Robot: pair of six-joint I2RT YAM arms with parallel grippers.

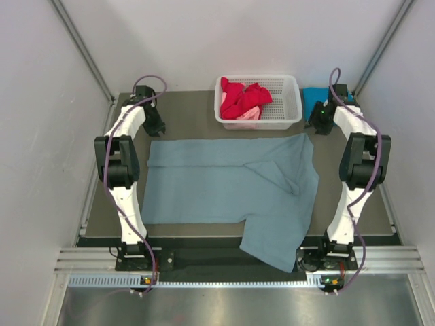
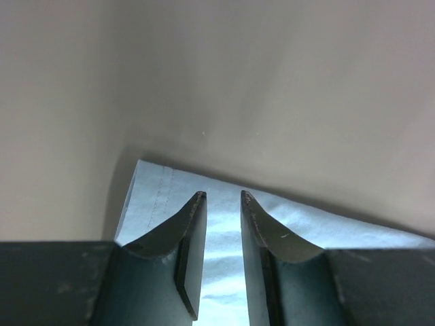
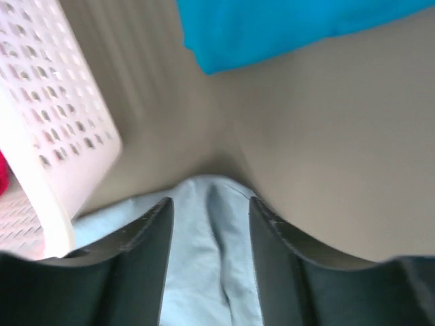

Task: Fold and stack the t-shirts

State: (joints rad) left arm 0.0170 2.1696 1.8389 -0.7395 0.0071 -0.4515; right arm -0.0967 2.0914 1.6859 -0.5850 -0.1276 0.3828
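Note:
A large grey-blue t-shirt [image 1: 224, 183] lies spread across the table, and its near right part hangs over the front edge. My left gripper [image 1: 155, 128] hovers at the shirt's far left corner [image 2: 153, 197]. Its jaws [image 2: 223, 197] stand slightly apart with nothing between them. My right gripper [image 1: 317, 125] hovers at the far right corner, over a rumpled fold [image 3: 217, 224], and is open [image 3: 211, 201] and empty. A turquoise t-shirt [image 1: 312, 100] lies at the back right and also shows in the right wrist view [image 3: 285, 27]. Red [image 1: 243, 96] and pink [image 1: 247, 114] t-shirts lie in the basket.
A white lattice basket [image 1: 289, 102] stands at the back centre, close to the left of my right gripper [image 3: 54, 136]. Bare table shows behind the left gripper [image 2: 272, 102]. White walls enclose the table on three sides.

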